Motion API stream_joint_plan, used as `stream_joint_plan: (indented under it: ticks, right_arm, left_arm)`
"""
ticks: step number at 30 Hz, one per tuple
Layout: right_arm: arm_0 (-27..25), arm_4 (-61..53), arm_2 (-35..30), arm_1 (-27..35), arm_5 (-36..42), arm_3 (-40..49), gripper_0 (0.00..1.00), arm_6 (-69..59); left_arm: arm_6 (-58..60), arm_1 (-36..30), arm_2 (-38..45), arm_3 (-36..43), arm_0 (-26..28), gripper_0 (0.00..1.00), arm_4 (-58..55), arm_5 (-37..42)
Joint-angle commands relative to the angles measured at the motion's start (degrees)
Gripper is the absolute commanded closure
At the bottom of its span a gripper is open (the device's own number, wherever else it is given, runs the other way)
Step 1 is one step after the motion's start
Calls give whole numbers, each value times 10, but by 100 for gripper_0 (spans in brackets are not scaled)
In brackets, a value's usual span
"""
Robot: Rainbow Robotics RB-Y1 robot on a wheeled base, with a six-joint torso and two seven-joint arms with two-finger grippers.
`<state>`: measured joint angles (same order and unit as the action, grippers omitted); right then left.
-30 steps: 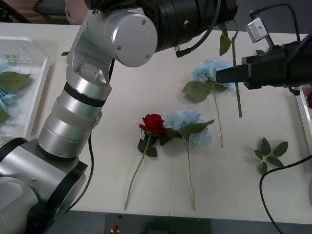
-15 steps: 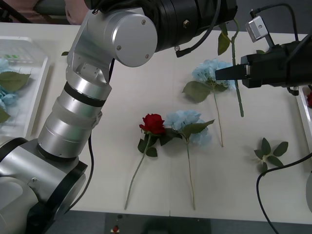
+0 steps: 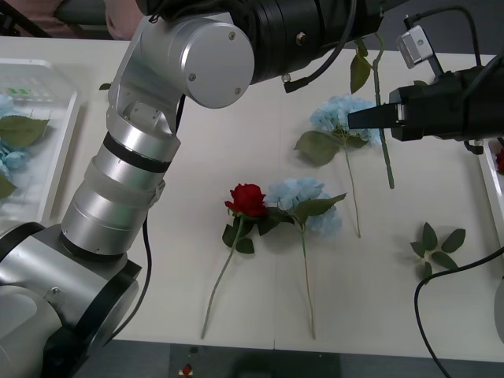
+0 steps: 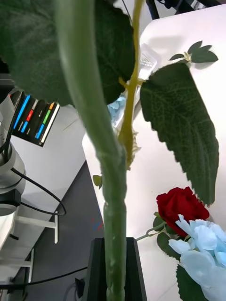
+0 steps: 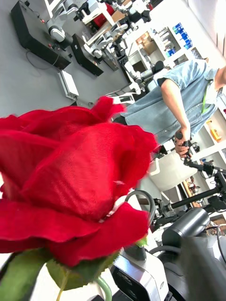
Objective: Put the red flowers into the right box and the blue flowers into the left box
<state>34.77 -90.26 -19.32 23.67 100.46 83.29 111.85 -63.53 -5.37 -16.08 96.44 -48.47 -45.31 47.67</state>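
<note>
A red flower hangs in the air over the table's far right. Its green stem (image 3: 386, 161) drops past my right gripper (image 3: 370, 120), whose black fingers are shut on the stem (image 4: 113, 188). Its bloom (image 5: 70, 188) sits right in front of the left wrist camera. My left arm (image 3: 181, 63) reaches across to the far middle, and its wrist hides its gripper. Another red flower (image 3: 247, 199) lies mid-table, touching a blue flower (image 3: 303, 197). A second blue flower (image 3: 340, 114) lies beyond them. The left box (image 3: 59, 150) holds blue flowers. The right box (image 3: 490, 185) shows only its edge.
A loose green leaf sprig (image 3: 437, 246) lies near the right box. Black cables (image 3: 441, 291) loop over the table's right front. The left arm's silver links cover the table's left middle. A person stands far off in the room behind.
My right gripper has shifted a little to the left, and the hanging stem and its leaf have swayed slightly. The flowers on the table have not moved.
</note>
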Motion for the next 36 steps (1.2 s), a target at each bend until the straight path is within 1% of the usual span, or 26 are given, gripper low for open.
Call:
stream_joint_plan:
  ticks: [1,6,7,9,10,13,16,18,20,21,22,25,26,27,32,34,36]
  right_arm:
    - [21,-5,-22,11,8,11,100,-30]
    - [21,-2,-38,45,31,11,100,-41]
    - [21,3,-44,59,41,11,100,-44]
    - [19,8,-50,74,53,11,100,-49]
    - [15,13,-56,86,59,11,100,-51]
    - [2,28,-63,123,69,11,100,-54]
    - [-15,48,-67,154,68,11,100,-56]
    - [-30,80,-76,180,64,11,100,-52]
    - [-38,105,-86,193,64,11,100,-50]
    - [-46,133,-96,208,64,11,100,-49]
    - [-49,145,-99,214,63,11,100,-48]
    - [-66,218,-107,252,58,10,100,-50]
    - [-68,231,-108,259,55,11,100,-50]
    - [-77,265,-106,274,47,11,100,-51]
    - [-102,353,-101,301,25,9,100,-55]
    - [-111,385,-101,303,16,7,100,-55]
    - [-122,413,-102,304,4,1,100,-53]
  left_arm:
    - [4,2,5,12,-22,0,-1,-6]
    - [4,2,5,12,-22,0,-1,-6]
    - [5,-4,6,4,-3,0,1,-8]
    - [6,-14,7,5,5,0,-2,-7]
    - [3,-28,10,12,7,0,-9,-10]
    - [-4,-82,16,51,37,0,-64,23]
    - [-27,-121,28,106,81,0,-125,62]
    - [-47,-166,39,171,135,0,-174,95]
    - [-49,-195,46,208,170,0,-198,109]
    - [-51,-222,54,247,206,0,-221,120]
    - [-52,-235,56,260,219,0,-228,125]
    - [-79,-288,68,313,282,0,-261,152]
    - [-85,-295,68,318,290,0,-268,155]
    - [-100,-311,68,325,312,0,-280,157]
    - [-165,-351,67,326,381,0,-283,167]
    - [-182,-362,65,318,395,0,-275,181]
    - [-200,-366,56,303,396,0,-266,194]
